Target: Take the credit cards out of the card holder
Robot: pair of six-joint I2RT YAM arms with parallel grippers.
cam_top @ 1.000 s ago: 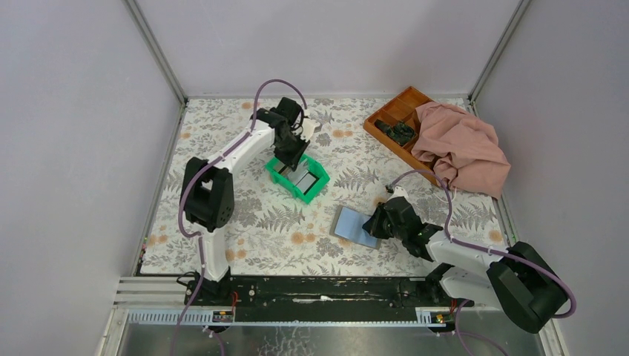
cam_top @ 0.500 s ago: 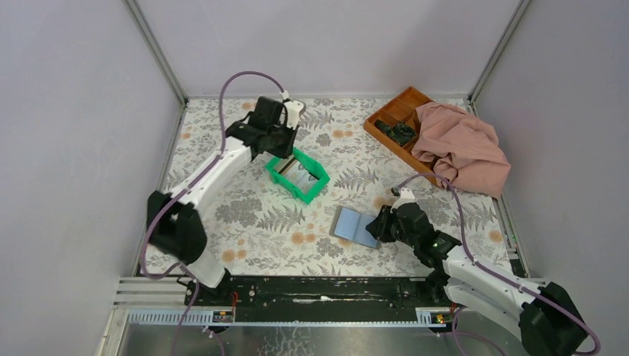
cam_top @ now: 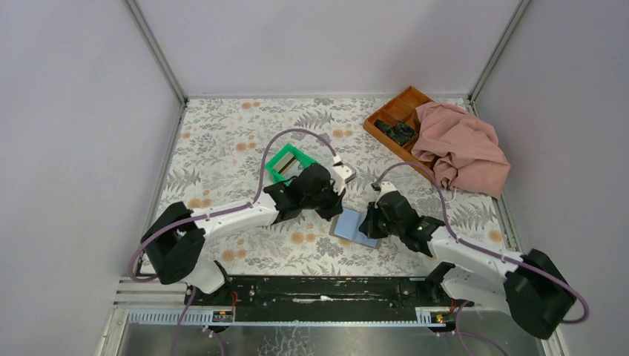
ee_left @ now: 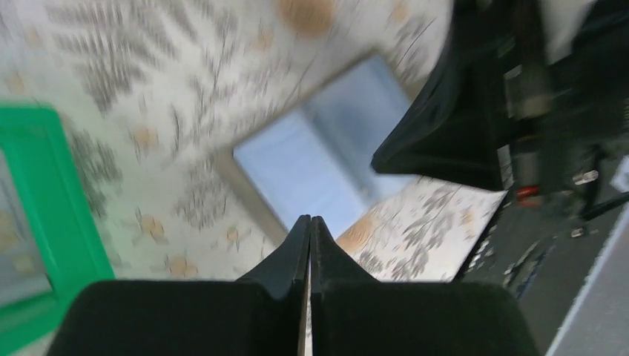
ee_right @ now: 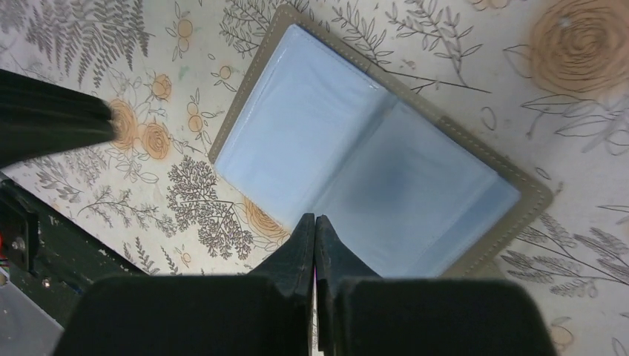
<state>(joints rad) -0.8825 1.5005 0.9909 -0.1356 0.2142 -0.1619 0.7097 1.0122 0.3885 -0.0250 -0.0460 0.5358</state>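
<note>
The card holder (cam_top: 351, 225) lies open and flat on the flowered table, pale blue with a tan stitched border (ee_right: 371, 163); no card shows in its pockets. My right gripper (ee_right: 315, 219) is shut and empty, its tips over the holder's near edge (cam_top: 369, 222). My left gripper (ee_left: 310, 219) is shut and empty too, hovering at the holder's left side (cam_top: 335, 204), its fingers (ee_right: 52, 122) showing in the right wrist view. A greyish flat card (ee_left: 13, 245) lies in the green bin (ee_left: 52, 185), blurred.
The green bin (cam_top: 282, 161) stands behind the left arm, partly hidden by it. An orange-brown compartment tray (cam_top: 393, 117) with dark parts sits at the back right under a pink cloth (cam_top: 463, 148). A black rail (cam_top: 319, 286) runs along the near edge.
My left arm has swung from over the green bin at the back down to the left side of the card holder. The right gripper has risen a little over the holder.
</note>
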